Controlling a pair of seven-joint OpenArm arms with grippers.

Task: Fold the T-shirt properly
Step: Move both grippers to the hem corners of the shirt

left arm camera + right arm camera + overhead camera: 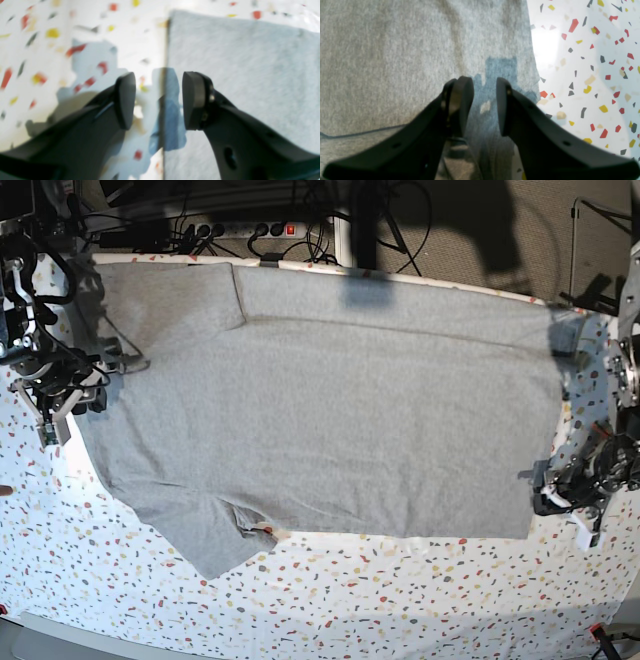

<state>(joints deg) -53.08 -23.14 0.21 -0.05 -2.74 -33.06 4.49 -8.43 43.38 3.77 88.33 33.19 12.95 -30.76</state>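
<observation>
From overhead, the T-shirt (330,420) lies spread flat, plain grey side up, across most of the speckled white cloth (400,600), one sleeve (215,540) poking toward the near edge and the other (170,295) lying at the far left corner. That view shows the whole layout but not the jaws up close. The left wrist camera does: the left gripper (159,100) hangs parted with nothing between its pads, straddling the shirt's straight edge, one pad over grey fabric, one over the speckled cloth. The right wrist camera shows the right gripper (485,105) with a narrower gap, also empty, above the shirt just inside its edge, with a folded-over edge (357,133) visible that the overhead view also shows.
</observation>
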